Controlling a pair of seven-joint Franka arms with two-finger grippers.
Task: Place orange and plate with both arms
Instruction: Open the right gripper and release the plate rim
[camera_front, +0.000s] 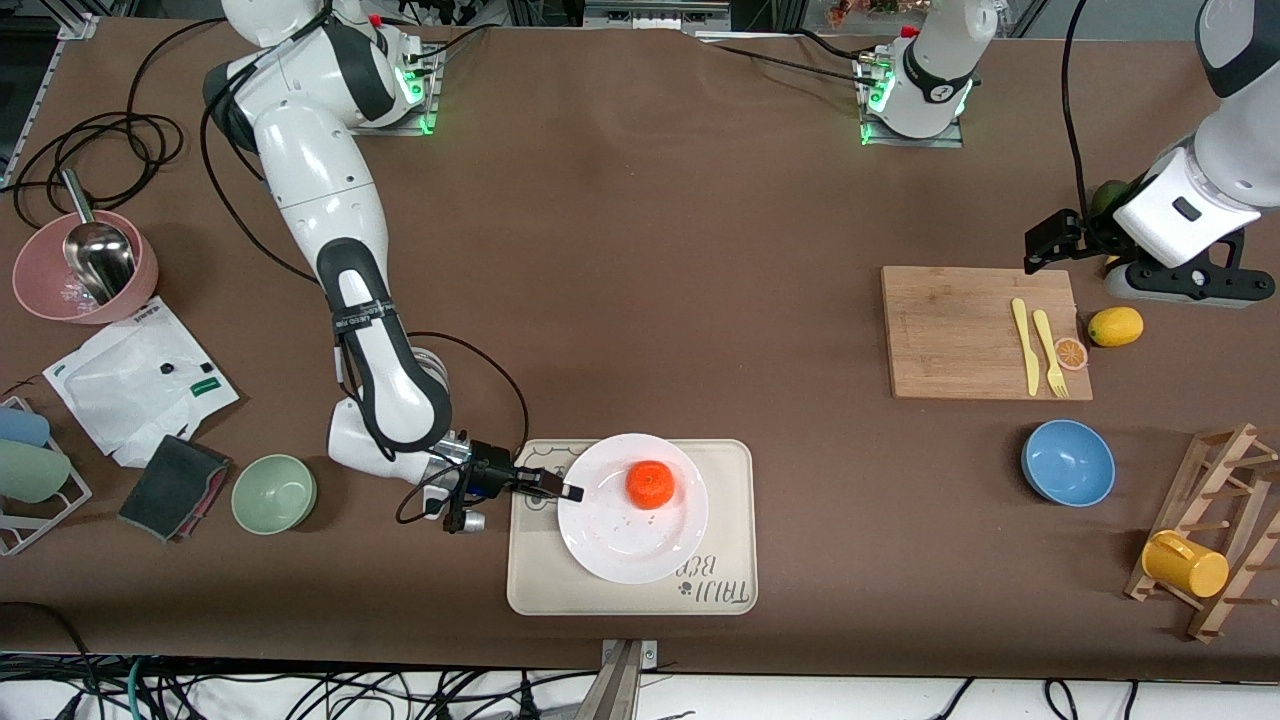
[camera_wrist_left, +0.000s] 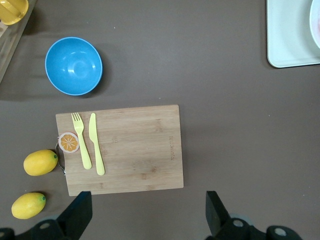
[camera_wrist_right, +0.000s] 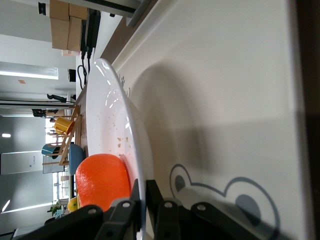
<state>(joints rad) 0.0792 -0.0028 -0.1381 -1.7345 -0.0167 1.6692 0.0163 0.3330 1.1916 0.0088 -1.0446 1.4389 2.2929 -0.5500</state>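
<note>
The white plate (camera_front: 620, 540) lies on the cream bear-print tray (camera_front: 720, 590), near the table's front edge. The orange (camera_front: 650, 484) sits in the plate. My right gripper (camera_front: 568, 491) is low at the plate's edge on the right arm's side and is shut on the rim. In the right wrist view the jaws (camera_wrist_right: 145, 192) pinch the plate's rim (camera_wrist_right: 112, 100), with the orange (camera_wrist_right: 102, 182) just inside it and the tray (camera_wrist_right: 225, 100) beneath. My left gripper (camera_front: 1190, 285) hangs open and empty in the air by the wooden cutting board (camera_front: 960, 330); in its wrist view (camera_wrist_left: 147, 217) the fingers stand wide apart.
On the board lie a yellow knife (camera_front: 1023, 345), a fork (camera_front: 1050, 352) and an orange slice (camera_front: 1071, 352); a lemon (camera_front: 1115, 325) is beside it. A blue bowl (camera_front: 1068, 462) and a rack with a yellow mug (camera_front: 1185, 563) stand at the left arm's end. A green bowl (camera_front: 274, 493) and a pink bowl (camera_front: 85, 265) stand at the right arm's end.
</note>
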